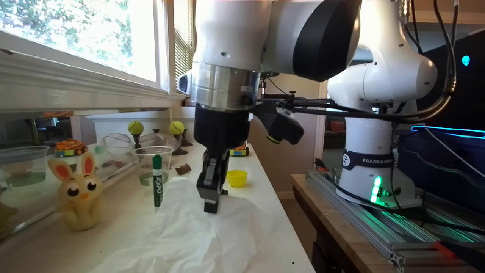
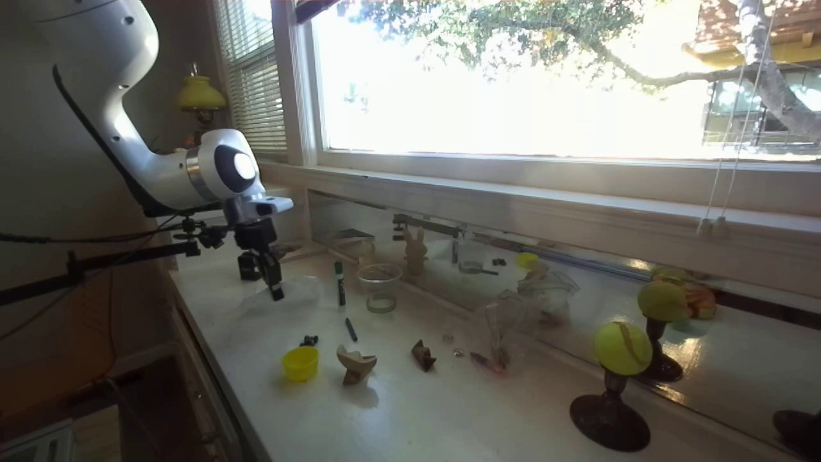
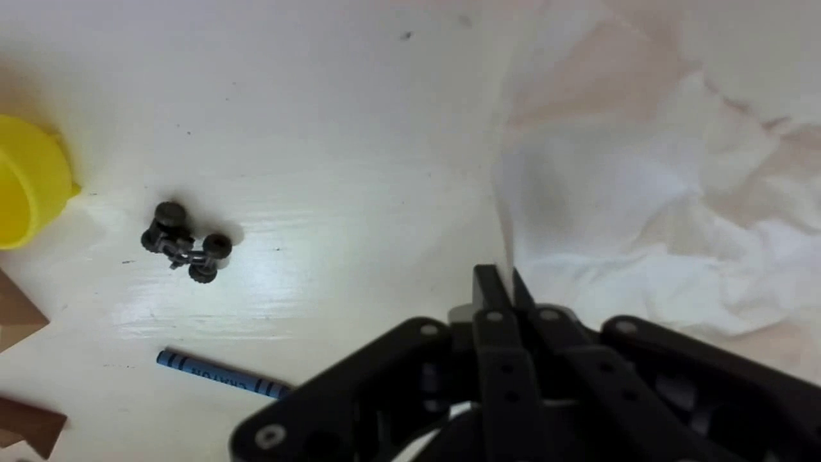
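Note:
My gripper points down over a crumpled white sheet, paper or cloth. In the wrist view the fingers are drawn together with a thin gap at the tips. The edge of the sheet lines up with that gap; I cannot tell whether it is pinched. A yellow cup, a small dark wheeled piece and a blue crayon lie left of the fingers. In an exterior view the gripper is near a green-capped marker standing upright and a clear plastic cup.
A rabbit figure stands near the mirror along the back. Brown angular pieces, a clear crumpled plastic piece and a tennis ball on a dark stand share the white counter.

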You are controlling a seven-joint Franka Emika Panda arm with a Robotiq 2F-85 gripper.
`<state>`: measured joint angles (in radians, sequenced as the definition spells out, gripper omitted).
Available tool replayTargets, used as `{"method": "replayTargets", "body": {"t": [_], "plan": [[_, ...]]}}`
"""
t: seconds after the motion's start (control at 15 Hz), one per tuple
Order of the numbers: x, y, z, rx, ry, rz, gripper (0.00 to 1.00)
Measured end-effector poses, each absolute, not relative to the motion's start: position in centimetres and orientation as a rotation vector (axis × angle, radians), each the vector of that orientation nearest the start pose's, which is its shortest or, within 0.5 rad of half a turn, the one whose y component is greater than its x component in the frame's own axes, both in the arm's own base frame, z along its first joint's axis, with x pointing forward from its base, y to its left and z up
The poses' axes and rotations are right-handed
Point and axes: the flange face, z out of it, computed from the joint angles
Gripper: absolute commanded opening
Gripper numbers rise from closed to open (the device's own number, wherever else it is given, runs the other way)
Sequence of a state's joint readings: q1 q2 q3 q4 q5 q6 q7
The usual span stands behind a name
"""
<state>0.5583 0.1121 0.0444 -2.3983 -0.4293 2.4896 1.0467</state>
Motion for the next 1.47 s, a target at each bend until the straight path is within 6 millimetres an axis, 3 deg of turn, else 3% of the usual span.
{"method": "replayTargets", "body": {"t": [0.27, 0.53, 1.07, 1.47], "plan": [[38.8, 31.0, 28.7, -3.518, 0.0, -0.354, 0.0], [38.4, 30.9, 29.1, -3.673, -0.111, -0.388, 0.0], [39.6, 28.4, 26.0, -3.807, -0.208, -0.323, 0.0], [39.7, 29.2, 24.0, -3.837, -0.284, -0.282, 0.0]]}}
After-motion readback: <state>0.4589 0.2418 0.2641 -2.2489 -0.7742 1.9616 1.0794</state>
